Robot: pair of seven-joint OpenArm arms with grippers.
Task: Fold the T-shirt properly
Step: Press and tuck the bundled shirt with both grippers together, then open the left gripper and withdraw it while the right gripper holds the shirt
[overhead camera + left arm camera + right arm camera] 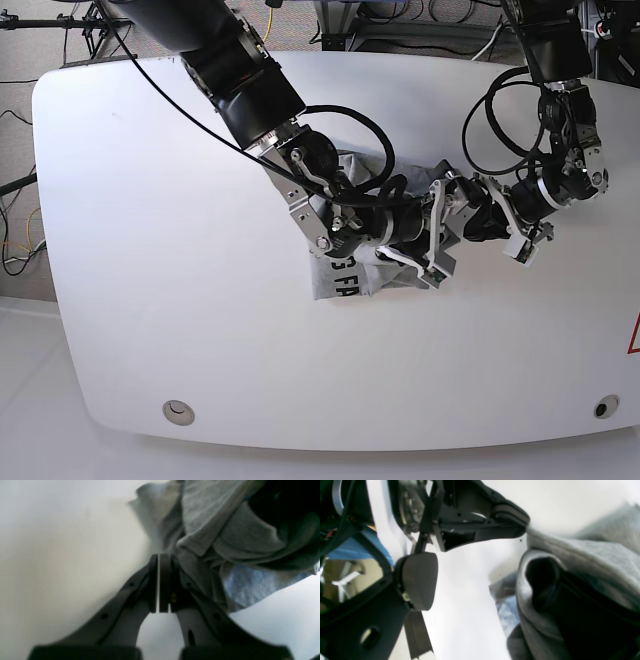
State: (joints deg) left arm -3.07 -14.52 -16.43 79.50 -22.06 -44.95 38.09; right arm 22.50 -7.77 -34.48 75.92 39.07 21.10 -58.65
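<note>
The T-shirt [345, 280] lies bunched in a heap near the middle of the white bench [150, 250], with both arms reaching in over it from the far side. Part of its black lettering shows at the near edge of the heap, just under the right arm. In the left wrist view the left gripper [160, 557] has its jaws pressed flat together with only a thin bright line between them; they hold nothing, and the grey folds of the shirt lie just beside their tips, to the right. In the right wrist view the right gripper [480, 545] stands with its jaws wide apart. One dark finger [418, 580] hangs over bare bench, while the other sits against the rumpled cloth, which seems to drape over it, though the blur makes the contact hard to judge
</note>
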